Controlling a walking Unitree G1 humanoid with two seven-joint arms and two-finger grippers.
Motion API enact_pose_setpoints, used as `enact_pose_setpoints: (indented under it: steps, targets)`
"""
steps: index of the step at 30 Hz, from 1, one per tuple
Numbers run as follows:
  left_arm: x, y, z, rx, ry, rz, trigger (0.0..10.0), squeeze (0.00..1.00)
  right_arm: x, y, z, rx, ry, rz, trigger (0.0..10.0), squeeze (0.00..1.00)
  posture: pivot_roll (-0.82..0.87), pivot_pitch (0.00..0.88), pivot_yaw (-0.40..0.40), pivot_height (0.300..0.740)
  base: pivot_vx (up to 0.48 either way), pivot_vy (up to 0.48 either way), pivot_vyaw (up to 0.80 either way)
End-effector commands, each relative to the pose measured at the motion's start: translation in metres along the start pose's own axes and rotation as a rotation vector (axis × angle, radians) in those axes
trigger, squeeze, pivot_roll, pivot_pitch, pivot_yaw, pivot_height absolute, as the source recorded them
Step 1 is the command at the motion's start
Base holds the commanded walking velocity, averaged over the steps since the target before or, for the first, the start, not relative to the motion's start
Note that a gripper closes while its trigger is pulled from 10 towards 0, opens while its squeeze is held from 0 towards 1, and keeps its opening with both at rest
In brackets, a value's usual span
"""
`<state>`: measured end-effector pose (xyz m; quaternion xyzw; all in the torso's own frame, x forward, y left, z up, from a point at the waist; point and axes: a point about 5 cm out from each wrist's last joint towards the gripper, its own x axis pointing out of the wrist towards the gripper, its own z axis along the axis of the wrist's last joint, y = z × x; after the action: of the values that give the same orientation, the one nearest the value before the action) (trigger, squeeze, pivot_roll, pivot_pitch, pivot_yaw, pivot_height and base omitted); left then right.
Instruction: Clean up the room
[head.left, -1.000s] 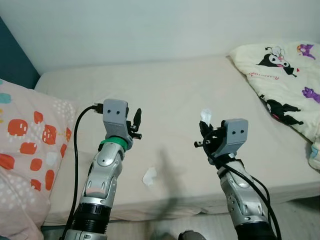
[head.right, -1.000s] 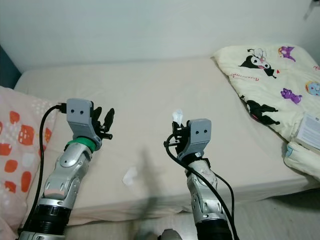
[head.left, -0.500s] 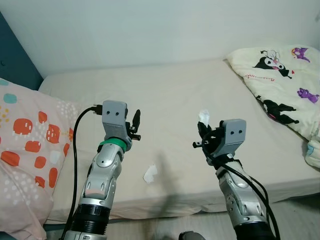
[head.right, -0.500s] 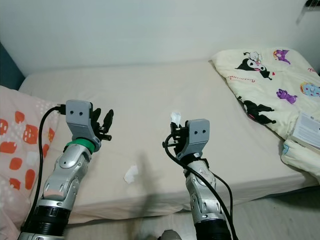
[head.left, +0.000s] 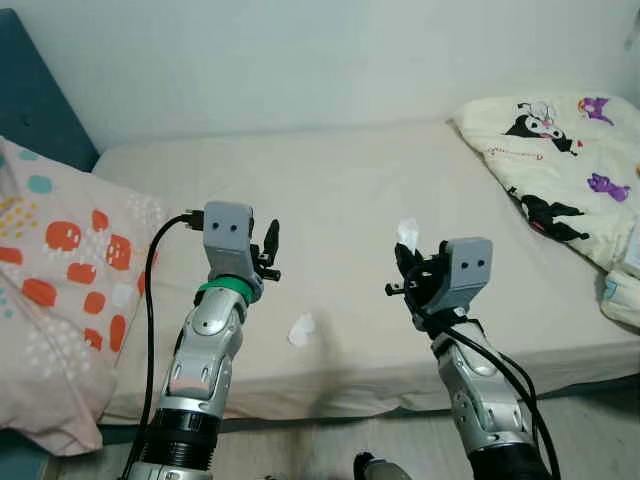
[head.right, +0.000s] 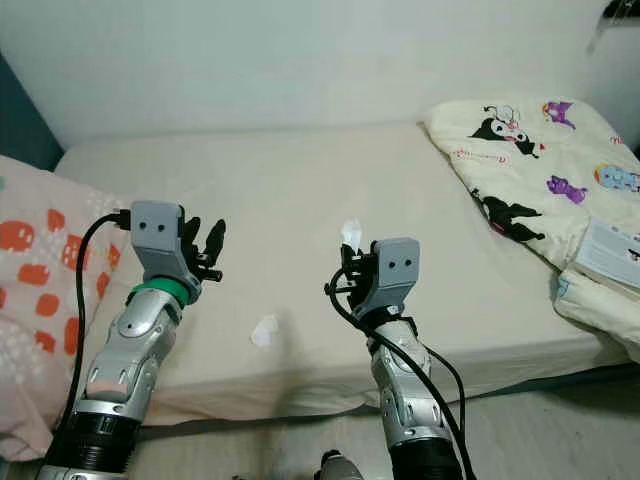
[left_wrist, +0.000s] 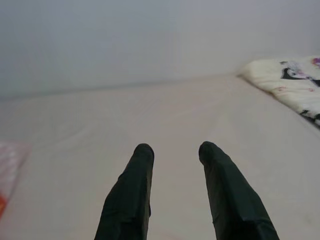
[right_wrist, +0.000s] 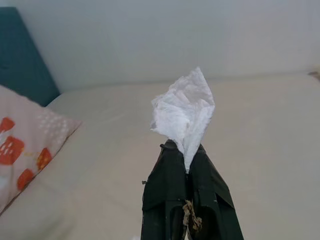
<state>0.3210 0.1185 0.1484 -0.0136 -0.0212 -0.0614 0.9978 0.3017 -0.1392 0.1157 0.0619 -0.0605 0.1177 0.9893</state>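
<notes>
Two silver arms are raised above the near edge of a bed, which spans the scene from left to right under a pale wall. Right gripper: held over the near right part of the mattress, its black fingers pressed together and clamped on a crumpled white tissue, which stands up out of the fingertips. In the right wrist view the tissue fans out above the closed fingers, with the mattress beyond it. Left gripper: held over the near left part of the mattress, its two fingers apart with nothing between them. A second crumpled tissue lies on the mattress near its front edge, between the two arms and closer to the left arm, touched by neither gripper. At the far left, a pink pillow with orange patches rests on the bed's left end. At the far right, a cream blanket printed with cartoon figures covers the bed's right end.
</notes>
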Motion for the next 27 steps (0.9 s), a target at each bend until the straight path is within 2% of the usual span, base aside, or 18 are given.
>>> enact_pose_setpoints:
  steps: [1, 27]
  targets:
    - [-0.0021, 0.0012, -0.0061, 0.001, 0.027, 0.002, 10.0, 0.00, -0.0027, -0.0004, -0.0022, -0.012, 0.013, -0.003, 10.0, 0.00, -0.14, 0.000, 0.062, 0.740, -0.307, 0.000, 0.00]
    - [-0.0037, 0.0060, -0.0050, 0.007, 0.025, 0.018, 10.0, 0.00, 0.0007, 0.0066, -0.0049, -0.033, 0.022, 0.022, 10.0, 0.00, -0.12, 0.000, 0.059, 0.740, -0.311, 0.000, 0.00]
